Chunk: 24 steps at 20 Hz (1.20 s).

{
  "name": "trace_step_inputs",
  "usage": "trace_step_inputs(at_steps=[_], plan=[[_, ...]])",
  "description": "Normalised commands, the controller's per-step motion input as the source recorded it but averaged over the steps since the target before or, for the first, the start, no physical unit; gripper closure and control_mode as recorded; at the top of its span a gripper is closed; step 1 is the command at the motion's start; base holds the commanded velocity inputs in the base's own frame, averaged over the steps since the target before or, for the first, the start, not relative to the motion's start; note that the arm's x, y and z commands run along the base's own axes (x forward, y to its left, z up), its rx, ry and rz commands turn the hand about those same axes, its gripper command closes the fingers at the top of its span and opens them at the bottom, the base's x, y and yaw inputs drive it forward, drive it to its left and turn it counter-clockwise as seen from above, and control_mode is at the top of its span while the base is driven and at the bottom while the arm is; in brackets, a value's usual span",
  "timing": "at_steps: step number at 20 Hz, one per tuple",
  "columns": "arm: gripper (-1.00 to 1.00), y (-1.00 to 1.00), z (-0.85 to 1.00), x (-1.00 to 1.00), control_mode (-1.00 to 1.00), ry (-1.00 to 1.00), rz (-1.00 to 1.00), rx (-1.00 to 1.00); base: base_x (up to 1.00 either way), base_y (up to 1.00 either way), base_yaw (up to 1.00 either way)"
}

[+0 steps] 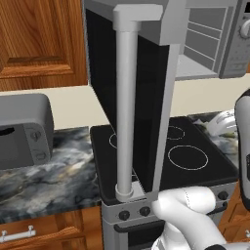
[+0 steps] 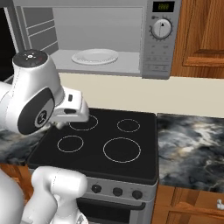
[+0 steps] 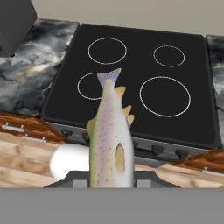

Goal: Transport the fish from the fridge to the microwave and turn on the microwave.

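Observation:
In the hand view my gripper point(image 3: 111, 181) is shut on the fish point(image 3: 110, 140), a pale speckled olive piece whose tail points up and away over the stove. The microwave point(image 2: 155, 65) hangs above the stove with its cavity open and a white round plate point(image 2: 95, 56) inside. Its black glass door point(image 1: 151, 112) is swung wide open, with the long grey bar handle point(image 1: 125, 107) facing the left base view. The control panel with a knob point(image 2: 161, 29) sits at the cavity's right. My hand point(image 2: 72, 109) hovers in front of the stove's middle, below the cavity. The fridge is out of view.
A black four-ring stove point(image 2: 109, 144) with front knobs lies under the microwave. Marbled counter point(image 2: 192, 148) runs on both sides. A small rounded grey appliance point(image 1: 24, 132) stands on the left counter. Wooden cabinets point(image 2: 203, 35) flank the microwave. The open door juts out over the stove's left half.

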Motion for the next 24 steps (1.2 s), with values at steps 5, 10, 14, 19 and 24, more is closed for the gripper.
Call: trace_step_inputs(at_steps=[5,10,14,19,24], plan=[[1.00,0.02,0.28,0.00,-1.00,-0.19,0.00,0.01,0.00,0.00,0.00],[1.00,0.00,0.50,0.04,-1.00,-0.03,0.00,0.03,0.00,0.00,0.00],[1.00,0.00,0.53,0.14,-1.00,0.00,0.00,0.04,0.00,0.00,0.00],[1.00,0.04,0.35,0.26,-1.00,-0.16,0.00,0.07,0.00,0.00,0.00],[1.00,0.13,0.14,0.37,-1.00,-0.26,0.00,0.13,0.00,0.00,0.00]])
